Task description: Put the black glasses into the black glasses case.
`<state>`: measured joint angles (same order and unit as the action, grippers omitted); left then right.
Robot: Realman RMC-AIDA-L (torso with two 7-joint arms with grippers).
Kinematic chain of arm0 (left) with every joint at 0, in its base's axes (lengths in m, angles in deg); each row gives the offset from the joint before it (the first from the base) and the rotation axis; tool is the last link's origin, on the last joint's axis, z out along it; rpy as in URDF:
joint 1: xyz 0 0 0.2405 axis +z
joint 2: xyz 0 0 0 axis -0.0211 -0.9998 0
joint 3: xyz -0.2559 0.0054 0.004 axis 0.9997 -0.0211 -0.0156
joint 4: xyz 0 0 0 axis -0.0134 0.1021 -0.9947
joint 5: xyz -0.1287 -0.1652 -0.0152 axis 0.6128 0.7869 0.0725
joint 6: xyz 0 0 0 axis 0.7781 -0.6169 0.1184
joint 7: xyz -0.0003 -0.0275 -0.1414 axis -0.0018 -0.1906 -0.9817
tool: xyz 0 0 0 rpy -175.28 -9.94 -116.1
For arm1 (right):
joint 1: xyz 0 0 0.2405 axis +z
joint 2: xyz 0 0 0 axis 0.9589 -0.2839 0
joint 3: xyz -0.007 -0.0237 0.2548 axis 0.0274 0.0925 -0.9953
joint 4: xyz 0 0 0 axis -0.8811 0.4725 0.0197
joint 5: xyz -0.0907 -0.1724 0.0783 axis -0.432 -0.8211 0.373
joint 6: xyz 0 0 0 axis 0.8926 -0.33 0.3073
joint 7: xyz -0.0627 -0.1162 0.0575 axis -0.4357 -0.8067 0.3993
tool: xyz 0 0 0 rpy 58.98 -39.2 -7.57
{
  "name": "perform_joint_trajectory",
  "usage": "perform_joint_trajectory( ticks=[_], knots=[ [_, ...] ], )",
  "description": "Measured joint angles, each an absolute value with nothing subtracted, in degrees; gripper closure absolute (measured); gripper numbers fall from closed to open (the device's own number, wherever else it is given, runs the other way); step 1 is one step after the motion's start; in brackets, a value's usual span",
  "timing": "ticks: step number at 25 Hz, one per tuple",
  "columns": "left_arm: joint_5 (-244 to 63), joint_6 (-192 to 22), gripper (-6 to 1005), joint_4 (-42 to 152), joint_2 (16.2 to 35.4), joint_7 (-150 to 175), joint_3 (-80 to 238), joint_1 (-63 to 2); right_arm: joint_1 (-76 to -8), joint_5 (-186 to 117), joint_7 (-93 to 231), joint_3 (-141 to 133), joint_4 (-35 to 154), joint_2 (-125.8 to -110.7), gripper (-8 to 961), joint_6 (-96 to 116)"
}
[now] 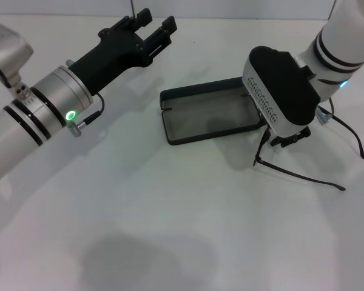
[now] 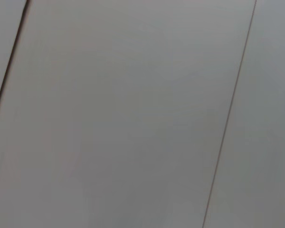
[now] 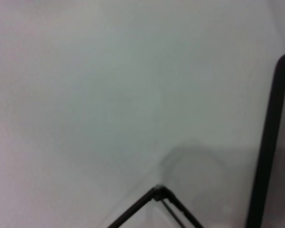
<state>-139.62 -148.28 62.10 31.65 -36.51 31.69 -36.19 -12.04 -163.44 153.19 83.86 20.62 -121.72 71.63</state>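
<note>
The black glasses case [image 1: 210, 111] is found lying open on the white table [image 1: 170, 230], its grey-lined tray facing up and its long side running across the head view at a slight slant. The right gripper [image 1: 289, 138] is positioned low over the table just beside the case's right end, largely hidden beneath its own white and black wrist housing; only the dark finger ends are seen below that housing, and whether the jaws are open or closed cannot be told. The black glasses [image 1: 294, 174] are located directly under and in front of this gripper, outside the case and close to its right end. One slim temple arm is seen stretched along the table toward the right, and another short section rises toward the gripper. Contact between the gripper and the frame cannot be confirmed.

In the right wrist view, a hinge corner of the black glasses [image 3: 159, 194] is recorded near the dark rim of the case [image 3: 268, 142].

The left gripper [image 1: 150, 31] is held raised, well apart from the case on its left, with the jaws open and nothing between them.
</note>
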Motion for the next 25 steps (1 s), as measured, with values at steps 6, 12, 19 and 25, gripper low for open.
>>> perform_joint_trajectory(
  ticks=[6, 12, 19, 25],
  knots=[
    [-139.7, -148.5, 396, 62.1, 31.65, -36.5, 31.7, -36.3, -12.6, -163.3, 153.2, 83.8, 20.6, -121.72, 528, 70.7],
    [-139.7, -148.5, 404, 62.0, 31.65, -36.7, 31.7, -36.2, -12.8, -162.9, 153.5, 81.8, 21.2, -121.73, 604, 71.3],
    [-139.4, -148.3, 406, 61.4, 31.66, -37.2, 32.0, -36.0, -16.1, -162.9, 153.6, 73.4, 17.2, -121.45, 814, 76.8],
    [-139.3, -148.7, 407, 61.4, 31.66, -36.7, 31.7, -35.6, -23.6, -160.7, 154.0, 62.2, 8.9, -121.39, 833, 82.6]
  ],
)
